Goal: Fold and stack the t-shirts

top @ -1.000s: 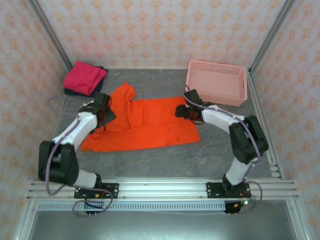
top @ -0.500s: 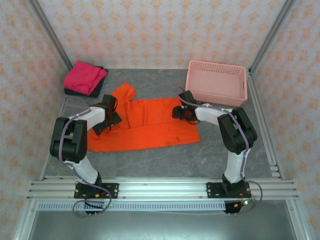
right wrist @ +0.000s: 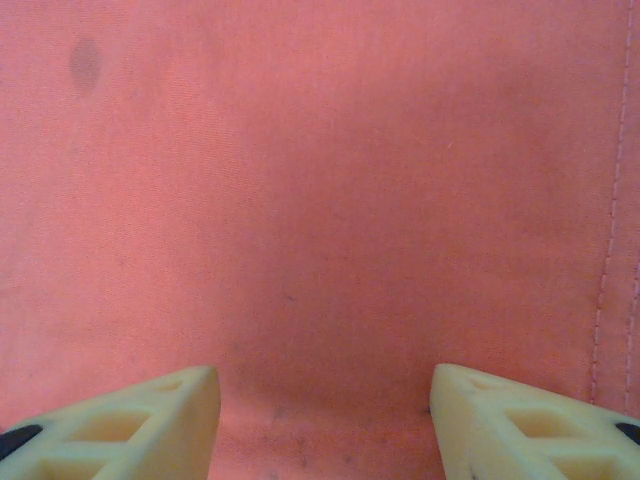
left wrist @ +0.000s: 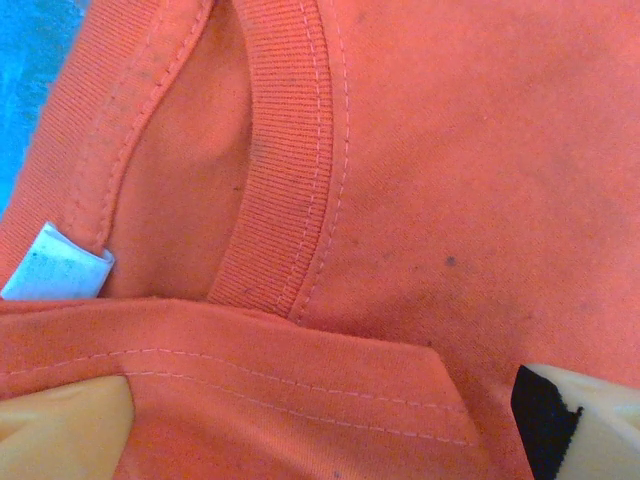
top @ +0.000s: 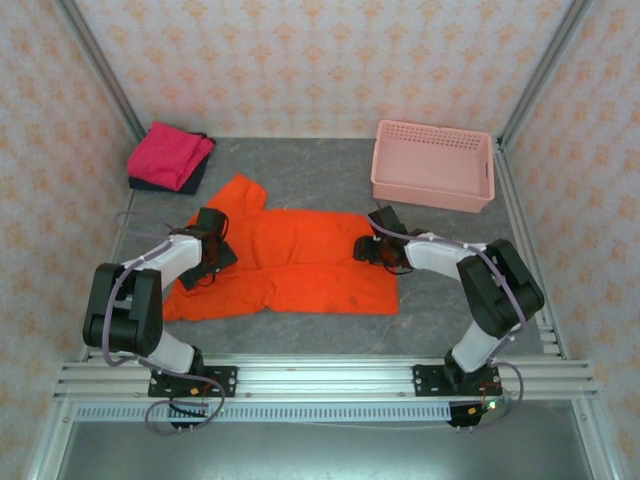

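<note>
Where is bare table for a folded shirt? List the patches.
Free grey table: the near strip, between the bright orange cloth t-shirt and the metal front rail; the back middle, between the magenta-pink folded t-shirt and the pink plastic lattice basket. Crowded: the centre.

Bright, diffuse, from overhead. Faint soft shadows under arms at both ends of orange t-shirt [top: 300, 270]. Sharp on its weave and stitching in wrist close-ups; dim patch on it above right fingertips [right wrist: 130, 420], slightly soft.
</note>
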Tool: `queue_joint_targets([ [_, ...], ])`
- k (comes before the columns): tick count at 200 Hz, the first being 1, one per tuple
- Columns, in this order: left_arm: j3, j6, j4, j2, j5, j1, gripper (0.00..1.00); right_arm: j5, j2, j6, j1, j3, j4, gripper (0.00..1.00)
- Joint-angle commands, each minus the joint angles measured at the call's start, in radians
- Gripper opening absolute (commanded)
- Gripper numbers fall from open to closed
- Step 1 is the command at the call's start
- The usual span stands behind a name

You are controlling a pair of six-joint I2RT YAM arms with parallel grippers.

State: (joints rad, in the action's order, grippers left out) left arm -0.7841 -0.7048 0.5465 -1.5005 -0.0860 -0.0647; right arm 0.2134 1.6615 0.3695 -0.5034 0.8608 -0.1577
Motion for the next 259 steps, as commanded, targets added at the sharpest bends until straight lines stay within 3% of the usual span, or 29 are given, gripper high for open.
queue_joint_targets([
  [1, -0.070, 0.025, 0.063, 0.045, -0.072, 0.006, 0.99, -0.008, -0.031, -0.003, -0.001, 0.039, -0.055, 0.59],
  [41, -0.273, 0.099, 0.078, -0.004, -0.136, 0.002, 1.00, -0.035, -0.057, -0.046, 0.000, 0.189, -0.088, 0.59],
  [85, -0.620, 0.084, 0.137, -0.273, -0.185, -0.003, 0.99, -0.030, -0.021, -0.061, 0.002, 0.280, -0.085, 0.60],
  [106, -0.798, 0.064, 0.168, -0.416, -0.188, -0.006, 0.93, -0.014, -0.009, -0.054, 0.002, 0.274, -0.078, 0.60],
  [120, -0.919, 0.046, 0.190, -0.518, -0.170, -0.008, 0.75, -0.011, -0.012, -0.045, 0.001, 0.257, -0.071, 0.60],
  [133, -1.044, 0.032, 0.229, -0.608, -0.166, -0.015, 0.66, -0.011, -0.020, -0.039, 0.002, 0.239, -0.063, 0.60],
  [192, -1.608, -0.018, 0.481, -0.998, -0.180, -0.035, 0.61, -0.020, -0.066, -0.023, 0.002, 0.183, -0.057, 0.60],
  [218, -1.691, -0.018, 0.504, -1.077, -0.181, -0.037, 0.54, -0.031, -0.083, -0.023, 0.002, 0.170, -0.061, 0.60],
  [259, -1.738, -0.009, 0.506, -1.135, -0.184, -0.036, 0.51, -0.034, -0.108, -0.009, 0.002, 0.139, -0.050, 0.60],
])
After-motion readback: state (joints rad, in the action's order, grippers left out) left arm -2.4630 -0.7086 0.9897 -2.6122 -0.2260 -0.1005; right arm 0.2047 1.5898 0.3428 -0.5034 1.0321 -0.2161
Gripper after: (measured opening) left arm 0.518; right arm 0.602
